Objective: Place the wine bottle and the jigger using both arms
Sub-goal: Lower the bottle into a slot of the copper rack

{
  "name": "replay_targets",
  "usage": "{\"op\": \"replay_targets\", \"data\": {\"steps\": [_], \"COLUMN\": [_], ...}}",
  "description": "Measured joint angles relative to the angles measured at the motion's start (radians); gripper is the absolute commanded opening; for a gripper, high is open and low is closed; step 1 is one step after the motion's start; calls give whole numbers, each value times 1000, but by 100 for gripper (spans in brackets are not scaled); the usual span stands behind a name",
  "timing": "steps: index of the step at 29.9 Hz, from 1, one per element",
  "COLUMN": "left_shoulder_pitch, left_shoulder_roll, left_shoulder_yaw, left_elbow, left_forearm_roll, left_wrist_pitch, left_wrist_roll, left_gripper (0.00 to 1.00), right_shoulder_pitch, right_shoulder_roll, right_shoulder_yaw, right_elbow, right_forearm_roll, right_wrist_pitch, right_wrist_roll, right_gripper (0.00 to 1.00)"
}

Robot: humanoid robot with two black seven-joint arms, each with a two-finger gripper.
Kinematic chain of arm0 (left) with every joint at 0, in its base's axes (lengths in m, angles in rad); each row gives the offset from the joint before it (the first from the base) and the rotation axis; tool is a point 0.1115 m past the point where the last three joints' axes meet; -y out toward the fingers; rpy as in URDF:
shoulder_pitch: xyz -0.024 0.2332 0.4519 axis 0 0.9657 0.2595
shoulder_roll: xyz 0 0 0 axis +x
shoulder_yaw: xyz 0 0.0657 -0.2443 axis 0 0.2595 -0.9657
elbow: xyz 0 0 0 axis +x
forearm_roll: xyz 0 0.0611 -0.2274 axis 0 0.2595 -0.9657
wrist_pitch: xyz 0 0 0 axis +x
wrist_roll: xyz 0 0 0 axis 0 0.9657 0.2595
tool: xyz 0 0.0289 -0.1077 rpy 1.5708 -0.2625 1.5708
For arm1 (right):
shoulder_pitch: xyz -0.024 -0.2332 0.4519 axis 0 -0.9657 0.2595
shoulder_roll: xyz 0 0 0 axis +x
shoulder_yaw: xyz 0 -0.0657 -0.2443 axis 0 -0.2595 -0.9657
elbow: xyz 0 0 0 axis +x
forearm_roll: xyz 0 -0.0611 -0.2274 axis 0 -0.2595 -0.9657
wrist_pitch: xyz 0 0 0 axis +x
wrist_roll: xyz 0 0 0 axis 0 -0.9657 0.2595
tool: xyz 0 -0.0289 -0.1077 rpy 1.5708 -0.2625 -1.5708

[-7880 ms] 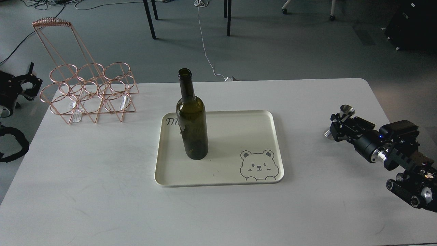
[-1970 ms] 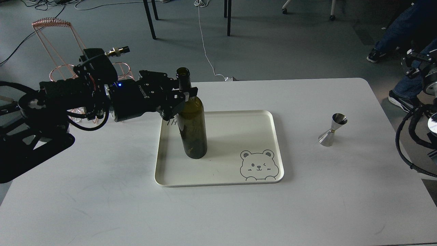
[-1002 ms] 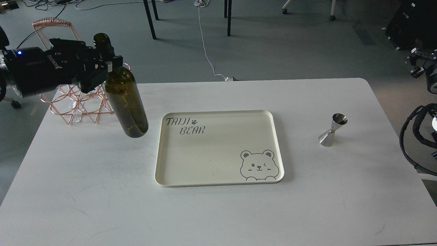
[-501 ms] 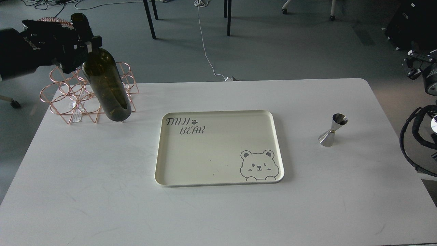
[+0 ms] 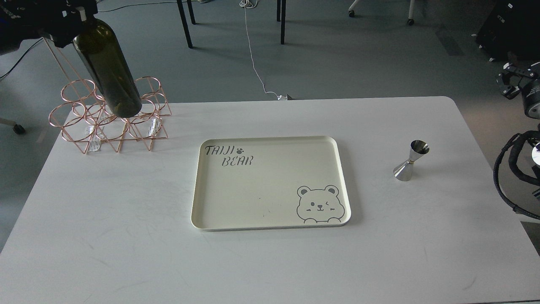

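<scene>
The dark green wine bottle (image 5: 107, 69) hangs tilted in the air at the top left, its base just above the copper wire rack (image 5: 80, 126). Its neck runs out of the top edge. My left gripper (image 5: 76, 10) is shut on the neck and only partly shows at the top left corner. The steel jigger (image 5: 411, 161) stands upright on the white table (image 5: 126, 236) at the right, held by nothing. My right gripper (image 5: 510, 80) is far back at the right edge, off the table, small and dark.
A cream tray (image 5: 344, 177) with a bear drawing lies in the table's middle with nothing on it. The rack has several rings and a tall handle. My right arm's cables (image 5: 504, 169) loop at the right edge. Chair legs stand on the floor beyond.
My left gripper has lifted the bottle off the tray and carried it left and up, over the rack. The right arm let go of the jigger earlier and stays back.
</scene>
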Motion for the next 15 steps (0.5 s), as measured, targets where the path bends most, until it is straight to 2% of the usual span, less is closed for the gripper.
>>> {"op": "replay_targets", "data": {"steps": [15], "left_shoulder_pitch": [10], "left_shoulder_roll": [-94], "left_shoulder_yaw": [8], "left_elbow": [97], "left_forearm_roll": [8], "left_wrist_pitch": [6], "left_wrist_roll": [3], "left_gripper": [18], "right_shoulder_pitch": [1], "right_shoulder_roll": [-10], "right_shoulder_yaw": [0], "right_elbow": [0], "right_forearm_roll": [0], "right_wrist_pitch": [0], "right_wrist_roll": [0], "right_gripper": [100]}}
